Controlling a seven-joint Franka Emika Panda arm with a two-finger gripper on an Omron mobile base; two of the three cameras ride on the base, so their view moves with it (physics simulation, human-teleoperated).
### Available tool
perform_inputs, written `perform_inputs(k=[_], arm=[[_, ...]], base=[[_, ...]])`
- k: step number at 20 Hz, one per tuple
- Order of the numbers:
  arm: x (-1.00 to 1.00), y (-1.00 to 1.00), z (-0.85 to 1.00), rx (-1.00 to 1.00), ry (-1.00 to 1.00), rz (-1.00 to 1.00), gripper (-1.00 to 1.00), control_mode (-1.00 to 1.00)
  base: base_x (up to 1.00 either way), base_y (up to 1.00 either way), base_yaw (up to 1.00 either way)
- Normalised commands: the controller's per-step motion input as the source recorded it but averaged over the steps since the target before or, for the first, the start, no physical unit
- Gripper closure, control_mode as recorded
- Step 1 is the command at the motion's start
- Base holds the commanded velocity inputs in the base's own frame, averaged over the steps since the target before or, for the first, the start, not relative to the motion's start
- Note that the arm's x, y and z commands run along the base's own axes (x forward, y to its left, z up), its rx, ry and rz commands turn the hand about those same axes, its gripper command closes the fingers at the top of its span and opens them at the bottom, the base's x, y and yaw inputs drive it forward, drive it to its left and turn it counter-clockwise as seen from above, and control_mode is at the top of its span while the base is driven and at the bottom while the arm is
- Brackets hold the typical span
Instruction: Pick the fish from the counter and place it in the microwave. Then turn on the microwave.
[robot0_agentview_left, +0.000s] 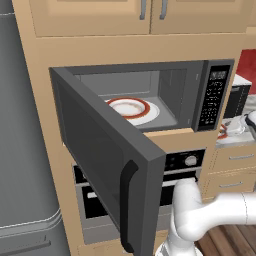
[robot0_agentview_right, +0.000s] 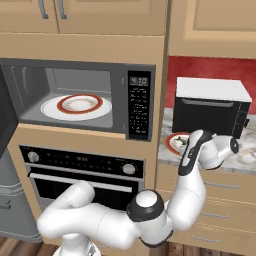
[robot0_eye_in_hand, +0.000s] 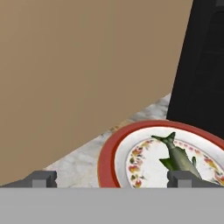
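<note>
The wide dark grey built-in microwave stands with its door swung open, a red-rimmed white plate on its floor. To its right, on the pale marbled counter, a second red-rimmed plate with a floral border carries the slender olive-green fish. The white arm's jaws hang spread wide just before the fish, holding nothing.

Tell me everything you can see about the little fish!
The fish is small, slim and olive-green, with a forked tail pointing away from the hand camera. It lies flat on a white plate with a red rim and flowery band, on the marbled counter. Its front end is hidden behind a fingertip. Nothing grips it.
</note>
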Motion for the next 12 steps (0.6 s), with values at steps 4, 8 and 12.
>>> perform_inputs(k=[4, 8, 12], arm=[[0.18, -0.05, -0.12, 0.0, 0.03, -0.02, -1.0, -1.0], [0.2, -0.09, -0.09, 0.0, 0.03, 0.0, -1.0, -1.0], [0.19, -0.07, -0.11, 0.0, 0.05, 0.0, -1.0, -1.0]], base=[[0.0, 0.0, 0.0], [0.0, 0.0, 0.0], [0.0, 0.0, 0.0]])
